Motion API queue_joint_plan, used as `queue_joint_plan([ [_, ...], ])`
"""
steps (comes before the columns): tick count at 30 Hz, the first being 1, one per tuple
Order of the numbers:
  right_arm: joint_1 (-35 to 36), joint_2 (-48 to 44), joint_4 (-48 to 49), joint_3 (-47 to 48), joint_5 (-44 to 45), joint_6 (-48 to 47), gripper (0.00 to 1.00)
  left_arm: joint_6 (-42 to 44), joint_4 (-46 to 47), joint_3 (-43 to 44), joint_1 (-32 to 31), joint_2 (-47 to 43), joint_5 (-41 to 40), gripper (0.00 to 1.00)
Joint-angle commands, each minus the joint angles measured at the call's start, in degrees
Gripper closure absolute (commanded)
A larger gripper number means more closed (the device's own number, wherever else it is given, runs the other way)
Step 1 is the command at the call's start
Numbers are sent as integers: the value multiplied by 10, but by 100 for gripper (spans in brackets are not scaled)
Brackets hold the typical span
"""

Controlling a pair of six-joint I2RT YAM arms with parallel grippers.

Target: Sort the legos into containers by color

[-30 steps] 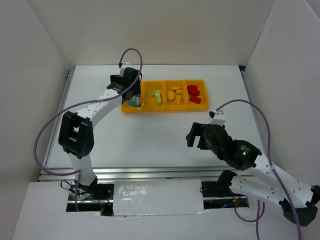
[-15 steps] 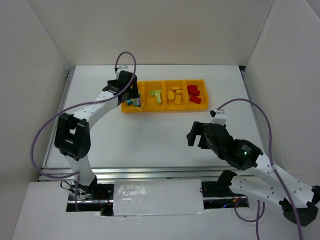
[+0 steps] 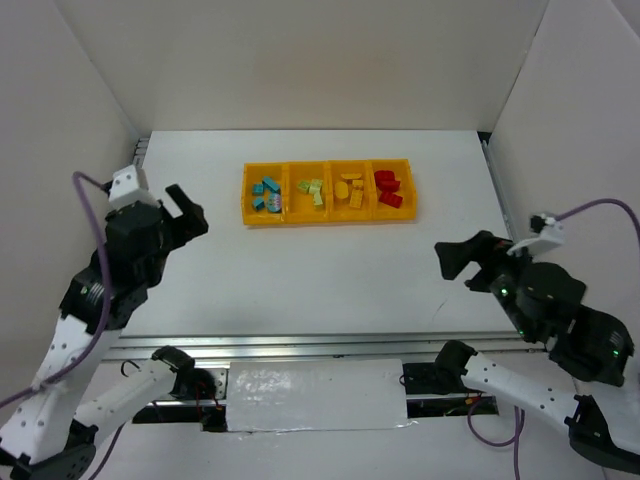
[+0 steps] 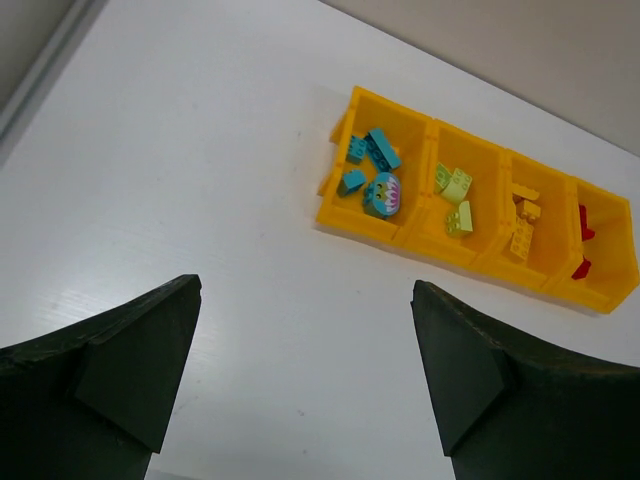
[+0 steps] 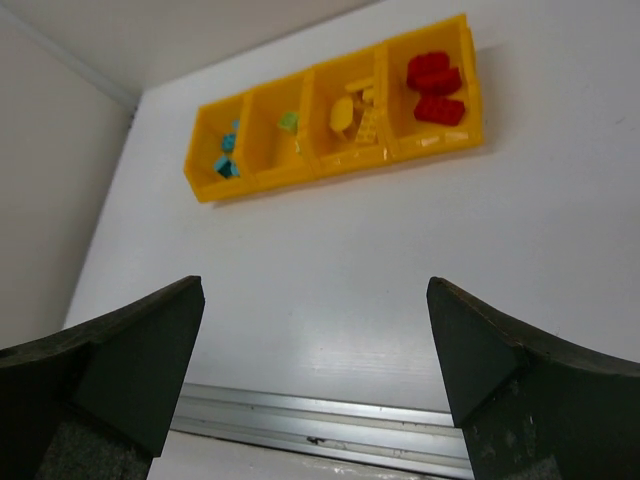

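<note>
Currently, the orange-yellow tray point(image 3: 328, 220) sits far-centre on the white bench point(image 3: 320, 275), long side running left to right, four compartments in a row. The leftmost holds the cyan bricks point(image 3: 264, 193), among them a rounded piece point(image 4: 382, 195) with a pale printed face. Next right are the pale green bricks point(image 3: 313, 190), then the yellow bricks point(image 3: 351, 190), and rightmost the red bricks point(image 3: 388, 188). Each colour lies in its own compartment. The left pincer point(image 3: 187, 212) hovers over the near-left bench, well apart from the tray, fingers spread wide and gripping nothing. The right pincer point(image 3: 463, 258) hangs at near right, likewise spread and unladen, also well apart from the tray. Each wrist view looks out between its two dark fingers across white bench to the tray, the whole row in sight. A purple cable point(image 3: 85, 190) loops off the left arm, and a second cable point(image 3: 600, 208) off the right. An aluminium rail point(image 3: 320, 345) runs along the near edge, between the bench and the arm bases. White walls point(image 3: 60, 130) close in the left, right and far sides.
</note>
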Motion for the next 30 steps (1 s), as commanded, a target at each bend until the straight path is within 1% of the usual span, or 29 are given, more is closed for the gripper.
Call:
queue_joint_plan([
  [1, -2, -37, -56, 54, 45, -35, 0, 13, -82, -20, -3, -76, -42, 0],
  [3, -2, -54, -63, 64, 45, -45, 0, 28, -84, -42, -3, -115, -52, 1],
  [4, -2, -71, -64, 69, 46, -47, 0, 37, -83, -51, -3, -150, -56, 0],
  [7, -1, -97, -68, 63, 45, -43, 0, 36, -94, -83, -3, -207, -57, 0],
  [11, -1, -110, -65, 46, 45, -30, 0, 31, -99, -117, -3, -250, -67, 1],
  [13, -1, -109, -63, 42, 41, -28, 0, 25, -109, -116, -3, -264, -75, 0],
  [18, -2, -102, -63, 40, 41, -22, 0, 22, -103, -120, -3, -278, -71, 1],
  [30, -2, -95, -50, 21, 35, -18, 0, 24, -88, -141, -3, -270, -64, 0],
])
